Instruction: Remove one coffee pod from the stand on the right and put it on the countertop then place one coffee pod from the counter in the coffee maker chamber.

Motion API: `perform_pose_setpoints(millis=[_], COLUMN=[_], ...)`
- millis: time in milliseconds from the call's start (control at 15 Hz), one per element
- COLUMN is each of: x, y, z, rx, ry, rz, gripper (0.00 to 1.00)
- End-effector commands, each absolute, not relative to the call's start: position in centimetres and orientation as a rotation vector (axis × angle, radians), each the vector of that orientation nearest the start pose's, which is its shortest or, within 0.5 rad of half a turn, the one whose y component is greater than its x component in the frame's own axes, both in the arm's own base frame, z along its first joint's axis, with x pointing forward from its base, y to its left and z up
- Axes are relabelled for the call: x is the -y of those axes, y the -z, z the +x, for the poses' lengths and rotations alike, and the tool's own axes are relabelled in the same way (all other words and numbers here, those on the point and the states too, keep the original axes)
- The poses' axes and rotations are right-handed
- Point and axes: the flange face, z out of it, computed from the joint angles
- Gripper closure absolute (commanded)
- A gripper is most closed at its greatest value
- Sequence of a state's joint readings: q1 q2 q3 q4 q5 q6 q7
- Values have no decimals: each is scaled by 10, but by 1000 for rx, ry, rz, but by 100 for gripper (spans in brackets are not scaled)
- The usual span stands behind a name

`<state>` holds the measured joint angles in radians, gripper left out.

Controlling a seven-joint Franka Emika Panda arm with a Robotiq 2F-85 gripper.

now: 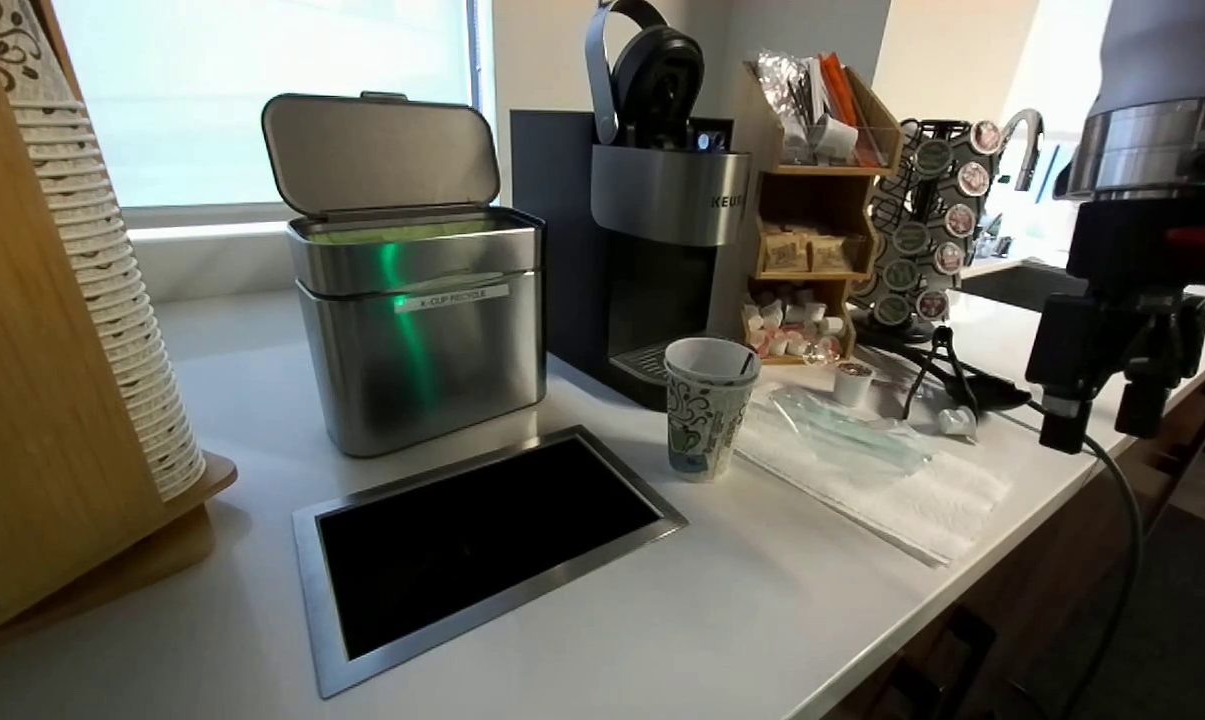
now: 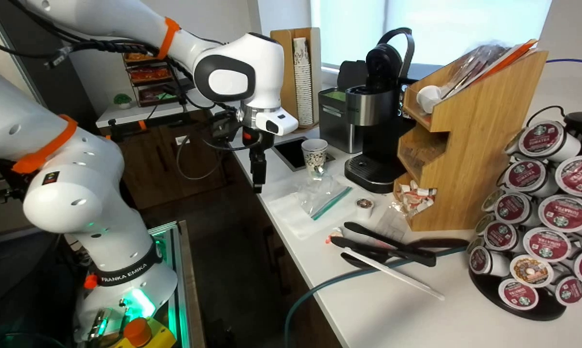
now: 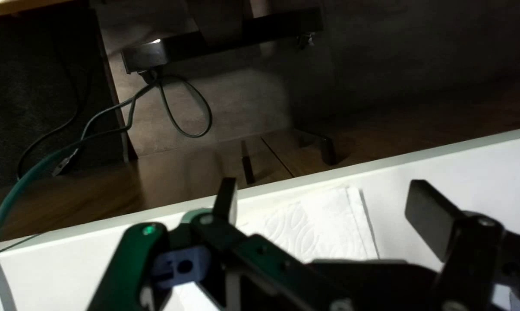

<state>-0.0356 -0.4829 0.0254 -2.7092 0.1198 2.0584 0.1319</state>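
Note:
The coffee maker (image 1: 668,195) stands at the back of the counter with its lid (image 1: 659,80) raised; it also shows in an exterior view (image 2: 370,107). One white coffee pod (image 1: 852,385) stands upright on the counter near the wooden organizer; it also shows in an exterior view (image 2: 364,209). The pod stand holds many pods (image 2: 565,212), and its black base (image 2: 544,311) rests on the counter. My gripper (image 1: 1102,420) points down above the counter's front edge, apart from the pods. In the wrist view, its fingers (image 3: 324,207) are wide apart with nothing between them.
A paper cup (image 1: 707,410) stands before the coffee maker. A plastic bag (image 2: 322,195) lies on a paper towel (image 1: 922,510). Black utensils (image 2: 387,247) and a hose (image 2: 319,288) lie nearby. An open recycle bin (image 1: 422,350) and wooden organizer (image 2: 489,154) flank the coffee maker.

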Motion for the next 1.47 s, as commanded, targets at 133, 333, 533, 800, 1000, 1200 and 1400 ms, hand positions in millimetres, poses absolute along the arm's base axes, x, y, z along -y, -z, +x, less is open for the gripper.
perform_pose_setpoints(millis=[133, 333, 533, 800, 1000, 1200, 1400], x=[-8, 46, 98, 115, 127, 124, 114], y=[-368, -368, -369, -377, -381, -380, -400], z=[353, 372, 386, 392, 403, 405, 433], rx=[-276, -67, 204, 281, 365, 384, 512], ry=[-258, -186, -108, 7, 36, 33, 343], rz=[-3036, -3131, -3192, -3158, -3135, -3132, -3134], gripper=[0, 0, 0, 0, 0, 0, 0])
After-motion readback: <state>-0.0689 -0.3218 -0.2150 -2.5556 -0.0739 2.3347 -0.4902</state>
